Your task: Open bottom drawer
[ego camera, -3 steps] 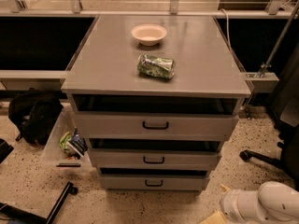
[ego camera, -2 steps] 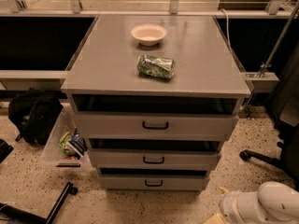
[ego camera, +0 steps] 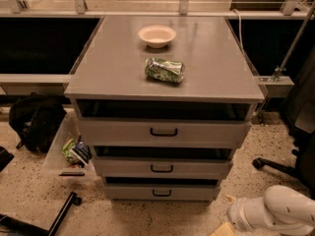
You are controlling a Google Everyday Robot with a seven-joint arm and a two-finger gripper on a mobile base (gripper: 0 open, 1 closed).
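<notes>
The bottom drawer (ego camera: 133, 192) sits lowest in the cabinet (ego camera: 206, 58), near the floor (ego camera: 29, 200). The gripper (ego camera: 235, 219) seems low at its right, apart; it is wide open.

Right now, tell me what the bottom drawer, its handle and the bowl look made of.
Bottom drawer: matte grey painted metal or laminate, flat even sheen. Handle: black metal or plastic, thin bar. Bowl: pale, probably plastic or ceramic, smooth. Gripper sits low right, clear of the drawer.
</notes>
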